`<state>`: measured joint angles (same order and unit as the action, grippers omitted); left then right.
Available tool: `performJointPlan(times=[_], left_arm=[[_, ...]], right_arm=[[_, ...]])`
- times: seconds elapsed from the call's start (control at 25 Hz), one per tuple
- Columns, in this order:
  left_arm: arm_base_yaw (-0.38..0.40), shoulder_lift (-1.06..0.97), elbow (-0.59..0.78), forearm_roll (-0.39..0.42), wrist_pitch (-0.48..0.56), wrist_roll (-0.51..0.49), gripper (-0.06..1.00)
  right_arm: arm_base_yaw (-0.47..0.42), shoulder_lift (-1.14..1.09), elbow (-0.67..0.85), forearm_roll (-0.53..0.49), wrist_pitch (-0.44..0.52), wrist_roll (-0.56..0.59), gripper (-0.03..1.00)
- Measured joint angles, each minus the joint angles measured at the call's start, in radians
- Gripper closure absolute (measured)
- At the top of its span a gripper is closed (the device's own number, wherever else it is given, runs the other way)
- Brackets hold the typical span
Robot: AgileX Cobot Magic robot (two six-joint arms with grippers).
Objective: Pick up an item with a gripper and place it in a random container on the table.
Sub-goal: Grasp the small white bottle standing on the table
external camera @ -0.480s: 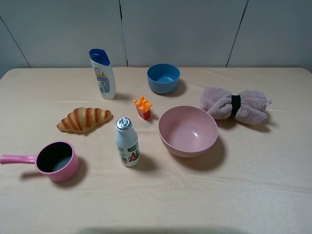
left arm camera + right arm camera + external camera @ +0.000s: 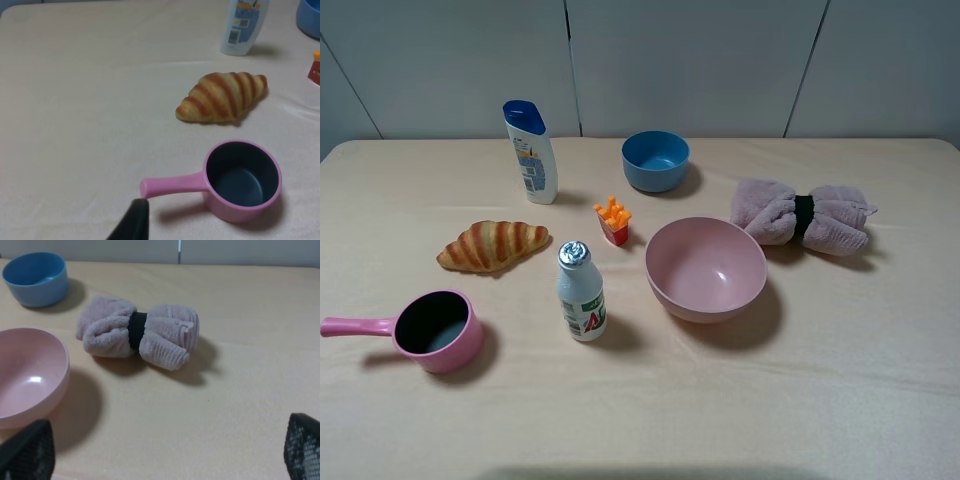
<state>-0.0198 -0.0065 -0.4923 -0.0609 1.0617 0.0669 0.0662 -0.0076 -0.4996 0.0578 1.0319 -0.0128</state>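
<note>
Inspection of the surface point(image 2: 840, 380), pale beige and cloth-like, recorded the following.

1. The small white drink bottle point(image 2: 580, 292), with foil cap and green-and-red label, stood upright near the middle of the surface. It was free of any grip, with the croissant point(image 2: 492, 245) behind it to the left and the large pink bowl point(image 2: 706, 268) to its right. It touched neither.

2. The pink saucepan point(image 2: 438, 330) sat near the front left, well apart from the drink bottle. Its long handle pointed toward the left edge and its dark interior held nothing.

3. A taller shampoo bottle point(image 2: 532, 152) with a blue cap stood upright at the rear left. A blue bowl point(image 2: 655, 160) sat at the rear centre, with a small toy pack of fries point(image 2: 613, 221) in front of it. A rolled mauve towel point(image 2: 802, 216) bound by a black band lay to the right of the pink bowl.

4. Neither arm appeared in the high view.

5. Left fingers point(image 2: 134, 222): only one black tip showed in the left wrist view, raised above the surface near the end of the saucepan handle. The fingers were spread to their widest and gripped nothing.

6. Right fingers point(image 2: 27, 450): both tips showed at opposite sides of the right wrist view. They were spread wide with only bare surface between them, and the towel and the pink bowl lay beyond. Nothing was held
</note>
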Motion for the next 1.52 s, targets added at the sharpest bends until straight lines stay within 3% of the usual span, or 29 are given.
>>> performJointPlan(times=[1.12,1.52], left_arm=[[0.000,0.006,-0.024,-0.008,-0.004,0.000,-0.05],[0.000,0.288,-0.128,-0.033,-0.006,0.035,-0.04]], right_arm=[[0.000,0.000,0.000,0.000,0.000,0.000,0.27],[0.000,0.000,0.000,0.000,0.000,0.000,0.27]])
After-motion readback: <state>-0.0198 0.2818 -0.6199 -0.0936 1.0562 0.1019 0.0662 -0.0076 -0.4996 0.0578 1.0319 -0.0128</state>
